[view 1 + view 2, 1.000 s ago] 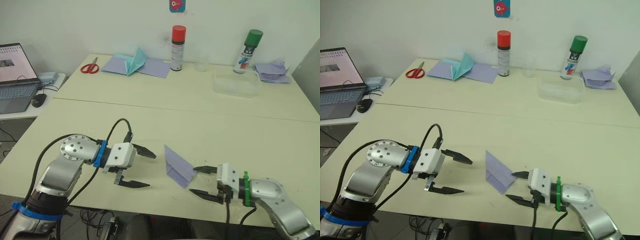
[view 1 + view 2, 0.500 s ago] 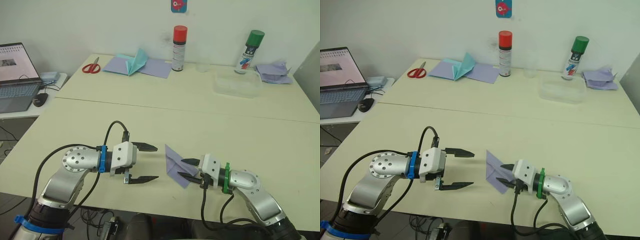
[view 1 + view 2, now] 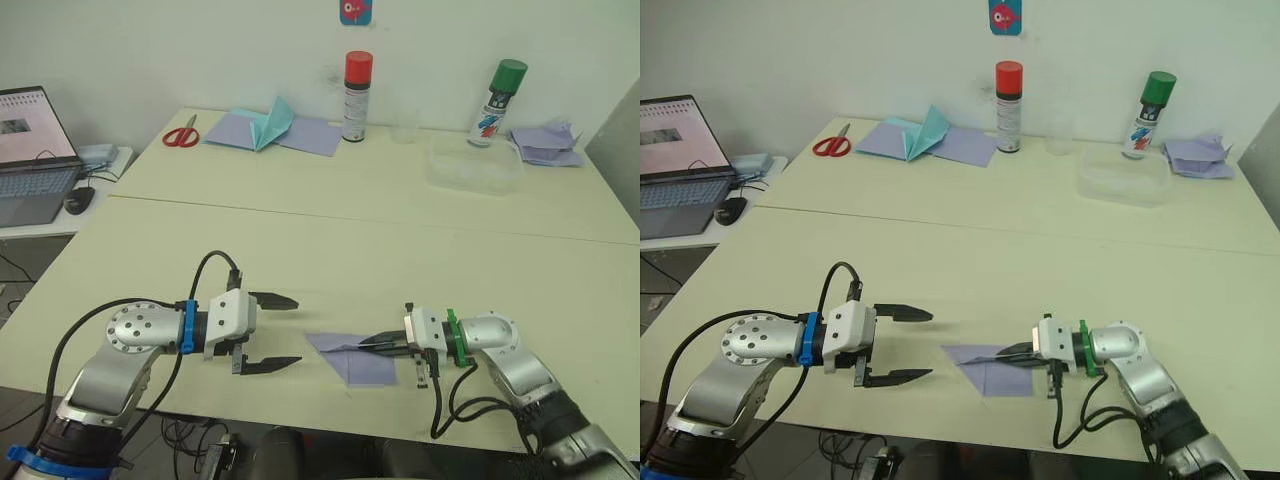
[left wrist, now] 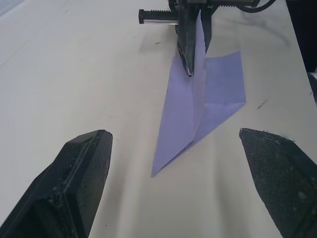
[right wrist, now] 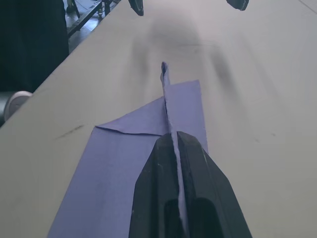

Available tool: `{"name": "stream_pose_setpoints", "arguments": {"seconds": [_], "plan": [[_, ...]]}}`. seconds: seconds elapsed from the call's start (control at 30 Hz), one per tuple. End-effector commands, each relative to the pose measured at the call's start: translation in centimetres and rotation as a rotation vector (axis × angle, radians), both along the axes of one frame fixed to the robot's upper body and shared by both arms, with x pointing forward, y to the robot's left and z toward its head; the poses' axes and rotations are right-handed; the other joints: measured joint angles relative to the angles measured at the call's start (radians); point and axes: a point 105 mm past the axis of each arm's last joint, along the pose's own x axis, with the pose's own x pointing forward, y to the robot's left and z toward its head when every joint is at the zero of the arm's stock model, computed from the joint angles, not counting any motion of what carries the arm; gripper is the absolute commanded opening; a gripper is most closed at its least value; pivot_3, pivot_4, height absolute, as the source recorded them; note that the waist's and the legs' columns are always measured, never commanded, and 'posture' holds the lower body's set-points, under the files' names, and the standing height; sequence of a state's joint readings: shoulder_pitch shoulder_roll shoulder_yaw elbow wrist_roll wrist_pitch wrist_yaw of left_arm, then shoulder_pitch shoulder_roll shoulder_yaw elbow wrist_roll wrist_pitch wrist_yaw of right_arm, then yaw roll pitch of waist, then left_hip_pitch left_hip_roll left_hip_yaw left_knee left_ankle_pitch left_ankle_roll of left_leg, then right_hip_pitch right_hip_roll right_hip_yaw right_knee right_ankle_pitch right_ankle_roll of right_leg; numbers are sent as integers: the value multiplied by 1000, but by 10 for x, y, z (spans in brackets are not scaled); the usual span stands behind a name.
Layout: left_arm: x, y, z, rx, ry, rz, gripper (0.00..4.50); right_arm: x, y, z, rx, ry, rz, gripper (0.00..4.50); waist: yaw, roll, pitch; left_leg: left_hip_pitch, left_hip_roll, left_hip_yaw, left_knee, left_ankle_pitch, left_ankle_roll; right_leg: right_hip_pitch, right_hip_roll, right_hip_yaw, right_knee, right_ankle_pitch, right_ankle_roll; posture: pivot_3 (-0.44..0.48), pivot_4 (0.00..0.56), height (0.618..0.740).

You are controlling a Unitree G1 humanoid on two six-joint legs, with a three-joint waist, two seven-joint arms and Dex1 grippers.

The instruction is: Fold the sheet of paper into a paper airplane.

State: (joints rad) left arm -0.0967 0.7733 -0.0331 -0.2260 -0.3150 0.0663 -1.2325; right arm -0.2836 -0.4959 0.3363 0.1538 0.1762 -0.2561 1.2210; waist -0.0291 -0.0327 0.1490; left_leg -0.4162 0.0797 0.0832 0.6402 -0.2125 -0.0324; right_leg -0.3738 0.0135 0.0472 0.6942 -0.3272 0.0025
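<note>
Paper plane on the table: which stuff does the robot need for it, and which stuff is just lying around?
Needed for the job:
- paper airplane, pinched in the right tool
- left tool, open, waiting beside it

Just lying around:
- scissors
- red-capped spray can
- green-capped spray can
- clear plastic tub
- teal folded paper
- laptop

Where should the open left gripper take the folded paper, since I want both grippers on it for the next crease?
Best the pointed nose of the sheet of paper, approached from its own side: the right gripper already pinches the upright centre fold, and the nose points toward the left gripper.
</note>
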Motion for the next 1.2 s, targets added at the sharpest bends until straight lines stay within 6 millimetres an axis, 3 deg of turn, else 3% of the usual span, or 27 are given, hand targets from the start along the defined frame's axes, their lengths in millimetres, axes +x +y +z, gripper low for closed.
{"name": "stream_pose_setpoints", "arguments": {"seconds": [0.03,0.4,0.5,0.57,0.7,0.87,1.07,1.2], "plan": [[4,-8,9,-41,-36,-13,4500,7,4,9,37,-54,-5,26,0,0,0,0,0,0,0,0,0,0,0,0,0,0,0,0,150,740],[24,-22,21,-79,-28,-35,4500,13,-11,2,18,-41,-79,26,0,0,0,0,0,0,1,0,0,0,0,0,2,0,0,0,150,740],[29,-26,27,-105,5,-22,4500,12,-12,3,17,-22,-78,648,0,0,0,0,0,0,1,0,0,0,0,0,2,0,0,0,150,740],[35,-27,32,-126,29,-6,4500,12,-13,4,16,-30,-72,1354,0,0,0,0,0,0,1,0,0,0,0,0,3,0,0,0,150,740],[46,-33,31,-125,46,12,3603,8,-20,13,9,-41,-72,2802,0,0,0,0,0,0,1,0,0,0,1,0,3,0,0,0,150,740],[48,-49,13,-111,90,-12,1939,-6,-28,28,6,-44,-64,2830,3,1,1,-1,-2,0,2,0,0,0,1,0,2,0,0,0,150,740],[45,-60,-24,3,100,-53,23,-20,-39,47,13,-48,-117,2830,3,1,1,-1,-1,0,2,0,0,0,1,1,3,0,0,0,150,740],[42,-58,-46,79,149,-55,23,-32,-48,44,-24,5,-153,2830,2,0,1,-1,-1,0,2,0,0,0,1,0,3,0,0,0,150,740]]}}
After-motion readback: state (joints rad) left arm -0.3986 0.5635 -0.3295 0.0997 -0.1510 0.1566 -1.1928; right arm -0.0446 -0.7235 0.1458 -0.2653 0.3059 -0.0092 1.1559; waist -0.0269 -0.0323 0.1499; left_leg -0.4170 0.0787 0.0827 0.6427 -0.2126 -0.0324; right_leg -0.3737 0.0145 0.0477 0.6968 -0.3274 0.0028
